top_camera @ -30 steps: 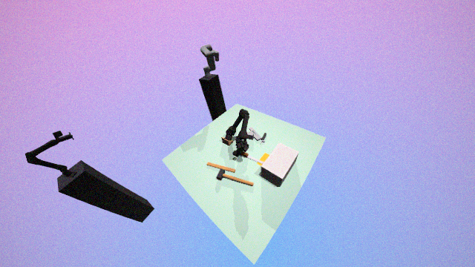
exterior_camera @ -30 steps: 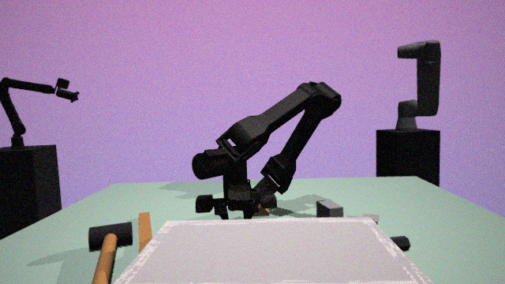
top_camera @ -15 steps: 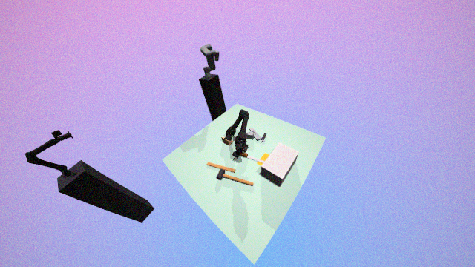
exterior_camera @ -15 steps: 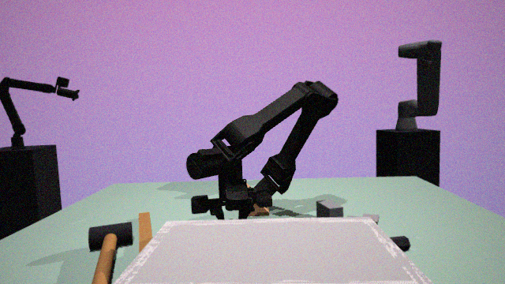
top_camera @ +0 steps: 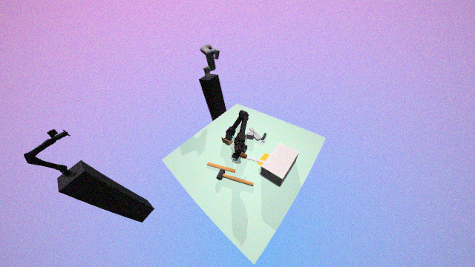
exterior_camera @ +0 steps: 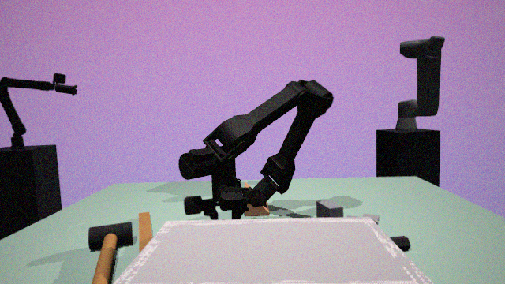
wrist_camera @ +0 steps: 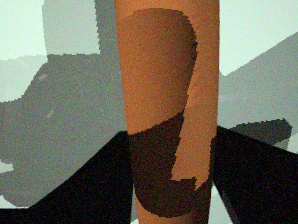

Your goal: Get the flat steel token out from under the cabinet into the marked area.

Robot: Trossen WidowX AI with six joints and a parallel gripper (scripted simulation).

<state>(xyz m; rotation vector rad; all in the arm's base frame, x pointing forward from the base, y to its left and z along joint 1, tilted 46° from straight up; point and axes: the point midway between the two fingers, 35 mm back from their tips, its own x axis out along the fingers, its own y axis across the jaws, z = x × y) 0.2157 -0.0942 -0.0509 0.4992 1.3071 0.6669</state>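
Note:
My gripper (top_camera: 239,156) (wrist_camera: 165,136) is shut on the brown handle (top_camera: 243,156) (wrist_camera: 160,75) of a tool, low over the table. The tool's thin pale shaft (top_camera: 252,159) runs from the handle towards the cabinet (top_camera: 280,159) (exterior_camera: 268,252), crossing the yellow marked area (top_camera: 264,157). Its far end is at the cabinet's front edge; whether it reaches underneath cannot be told. The steel token is not visible in any view. The vent slots cannot be made out. In the exterior view the cabinet hides the tool and the fingertips.
A mallet with a black head (top_camera: 220,174) (exterior_camera: 110,237) and an orange stick (top_camera: 220,167) (exterior_camera: 145,229) lie to one side. A grey object with a black end (top_camera: 263,136) (exterior_camera: 401,243) lies on the other side. An orange-brown block (top_camera: 226,141) (exterior_camera: 256,209) is near the arm's base.

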